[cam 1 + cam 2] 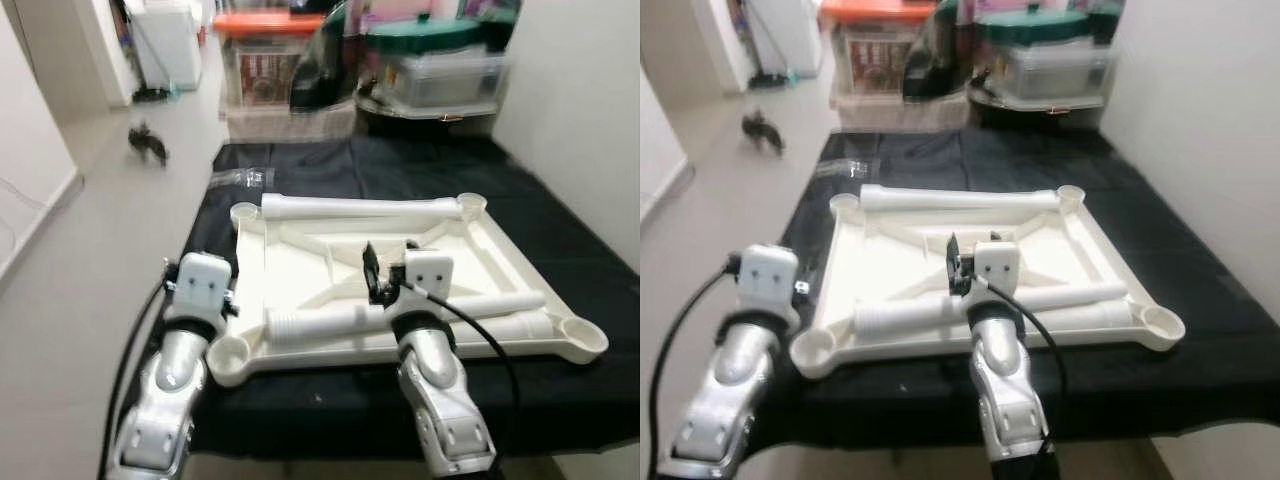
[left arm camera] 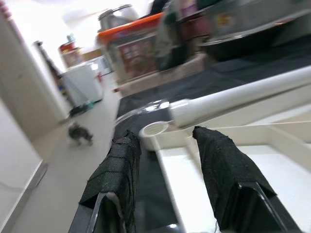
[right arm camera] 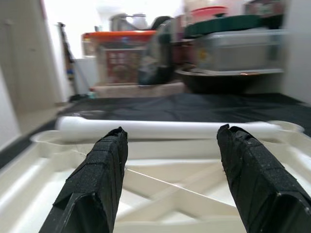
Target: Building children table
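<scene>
Centrally, the white tabletop (image 1: 300,262) was laid underside-up on the black cloth (image 1: 400,170), with one loose leg (image 1: 362,207) along its far edge and two more legs near. The right gripper (image 3: 170,160) was held open above the tabletop; the left gripper (image 2: 165,160) was held open at its left edge.

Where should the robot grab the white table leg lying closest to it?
Probably around the smooth middle of the nearest table leg, coming down from above. It lies flat across the upturned tabletop, so its round sides are free there. The right gripper already hovers open nearby. The ridged end looks harder to hold.
</scene>
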### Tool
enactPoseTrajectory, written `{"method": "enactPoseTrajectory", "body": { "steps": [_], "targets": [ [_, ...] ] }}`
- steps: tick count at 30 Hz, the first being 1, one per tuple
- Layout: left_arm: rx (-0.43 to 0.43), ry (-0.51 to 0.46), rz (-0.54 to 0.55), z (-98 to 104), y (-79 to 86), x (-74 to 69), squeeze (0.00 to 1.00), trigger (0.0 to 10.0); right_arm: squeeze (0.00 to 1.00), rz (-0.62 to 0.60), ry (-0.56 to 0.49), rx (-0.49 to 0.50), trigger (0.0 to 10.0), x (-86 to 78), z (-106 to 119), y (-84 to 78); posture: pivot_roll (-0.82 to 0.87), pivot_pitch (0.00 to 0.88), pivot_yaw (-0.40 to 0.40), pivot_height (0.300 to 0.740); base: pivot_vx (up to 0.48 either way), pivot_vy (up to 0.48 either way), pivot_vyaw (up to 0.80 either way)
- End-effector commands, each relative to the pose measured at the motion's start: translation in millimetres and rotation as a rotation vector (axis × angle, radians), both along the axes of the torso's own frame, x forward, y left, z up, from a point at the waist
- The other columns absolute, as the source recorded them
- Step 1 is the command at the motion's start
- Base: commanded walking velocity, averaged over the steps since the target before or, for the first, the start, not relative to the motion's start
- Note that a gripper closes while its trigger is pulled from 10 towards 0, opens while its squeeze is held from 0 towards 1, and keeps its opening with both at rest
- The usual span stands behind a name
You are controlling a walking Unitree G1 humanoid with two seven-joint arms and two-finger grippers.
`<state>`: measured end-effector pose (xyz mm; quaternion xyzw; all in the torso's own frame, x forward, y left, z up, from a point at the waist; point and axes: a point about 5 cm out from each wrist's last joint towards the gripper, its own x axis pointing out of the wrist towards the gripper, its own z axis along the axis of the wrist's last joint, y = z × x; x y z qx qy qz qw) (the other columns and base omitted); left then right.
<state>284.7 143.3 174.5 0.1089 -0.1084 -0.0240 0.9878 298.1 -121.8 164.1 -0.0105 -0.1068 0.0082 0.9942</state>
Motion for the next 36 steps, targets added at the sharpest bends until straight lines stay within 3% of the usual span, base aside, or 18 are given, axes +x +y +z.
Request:
{"method": "enactPoseTrajectory", "body": {
  "steps": [1, 2, 3, 4, 7, 9, 11, 12, 14, 15, 16, 17, 18, 19, 26, 27, 28, 36],
  "targets": [
    [0.044, 0.012, -0.118, 3, -4.8, 5.0, 0.00, 10.0, 0.00, -0.030, -0.005, 0.012, 10.0, 0.7, 1, -6.5, 0.10, 0.000, 0.000, 0.740, 0.000, 0.000, 0.00],
    [0.083, 0.023, -0.234, 6, -9.9, 7.4, 0.00, 10.0, 0.00, -0.031, -0.005, 0.012, 10.0, 1.1, 1, -7.5, 0.10, 0.000, 0.002, 0.740, 0.000, 0.000, 0.00],
    [0.083, 0.023, -0.234, 6, -9.9, 7.4, 0.00, 10.0, 0.00, -0.031, -0.005, 0.012, 10.0, 1.1, 1, -7.5, 0.10, 0.000, 0.002, 0.740, 0.000, 0.000, 0.00],
    [0.109, 0.031, -0.311, 7, -13.2, 8.4, 0.00, 10.0, 0.00, -0.031, -0.005, 0.013, 10.0, 1.4, 1, -8.1, 0.10, 0.000, 0.002, 0.740, 0.000, 0.000, 0.00],
    [0.272, 0.071, -0.506, 14, -14.8, 18.2, 0.00, 10.0, 0.00, -0.037, 0.002, 0.017, 10.0, 2.6, 0, -11.9, 0.11, 0.000, 0.006, 0.740, 0.000, 0.000, 0.00],
    [0.272, 0.071, -0.506, 14, -14.8, 18.2, 0.00, 10.0, 0.00, -0.037, 0.002, 0.017, 10.0, 2.6, 0, -11.9, 0.11, 0.000, 0.006, 0.740, 0.000, 0.000, 0.00],
    [0.383, 0.118, -0.567, 25, -3.8, 36.4, 0.00, 10.0, 0.00, -0.042, 0.004, 0.025, 10.0, 2.7, 1, -14.5, 0.12, 0.000, 0.012, 0.740, 0.000, 0.000, 0.00],
    [0.383, 0.118, -0.567, 25, -3.8, 36.4, 0.00, 10.0, 0.00, -0.042, 0.004, 0.025, 10.0, 2.7, 1, -14.5, 0.12, 0.000, 0.012, 0.740, 0.000, 0.000, 0.00],
    [0.501, 0.163, -0.575, 39, 6.0, 59.4, 0.00, 10.0, 0.00, -0.051, 0.012, 0.038, 10.0, 2.3, 1, -18.9, 0.13, 0.000, 0.009, 0.740, 0.000, 0.000, 0.00],
    [0.501, 0.163, -0.575, 39, 6.0, 59.4, 0.00, 10.0, 0.00, -0.051, 0.012, 0.038, 10.0, 2.3, 1, -18.9, 0.13, 0.000, 0.009, 0.740, 0.000, 0.000, 0.00],
    [0.566, 0.180, -0.577, 46, 8.5, 69.7, 0.05, 10.0, 0.00, -0.054, 0.019, 0.037, 10.0, 2.0, -1, -20.7, 0.14, 0.000, 0.006, 0.740, 0.000, 0.000, 0.00],
    [0.583, 0.208, -0.605, 53, 9.6, 77.5, 1.00, 10.0, 0.00, -0.058, 0.025, 0.033, 10.0, 1.2, -2, -22.4, 0.14, 0.000, 0.018, 0.740, 0.000, 0.000, 0.00],
    [0.583, 0.208, -0.605, 53, 9.6, 77.5, 1.00, 10.0, 0.00, -0.058, 0.025, 0.033, 10.0, 1.2, -2, -22.4, 0.14, 0.000, 0.018, 0.740, 0.000, 0.000, 0.00],
    [0.574, 0.283, -0.671, 60, 10.2, 85.7, 1.00, 10.0, 0.00, -0.062, 0.035, 0.026, 10.0, -1.0, -3, -24.1, 0.14, 0.000, 0.022, 0.740, 0.000, 0.000, 0.00],
    [0.588, 0.448, -0.812, 58, 14.5, 92.8, 1.00, 10.0, 0.00, -0.056, 0.065, 0.035, 10.0, -10.9, -8, -21.9, 0.15, 0.000, 0.039, 0.740, 0.000, 0.000, 0.00],
    [0.593, 0.480, -0.833, 58, 16.0, 94.6, 0.05, 10.0, 0.00, -0.049, 0.074, 0.037, 10.0, -13.6, -9, -20.4, 0.15, 0.013, 0.045, 0.740, 0.000, 0.000, 0.00],
    [0.595, 0.523, -0.854, 57, 17.6, 96.2, 0.00, 10.0, 0.00, -0.040, 0.085, 0.039, 10.0, -17.0, -11, -18.5, 0.15, 0.030, 0.043, 0.740, 0.000, 0.000, 0.00],
    [0.595, 0.651, -0.910, 57, 22.8, 101.8, 0.00, 10.0, 0.00, -0.023, 0.096, 0.057, 10.0, -25.4, -10, -13.8, 0.16, 0.065, 0.065, 0.740, 0.000, 0.000, 0.00]
  ]
}}
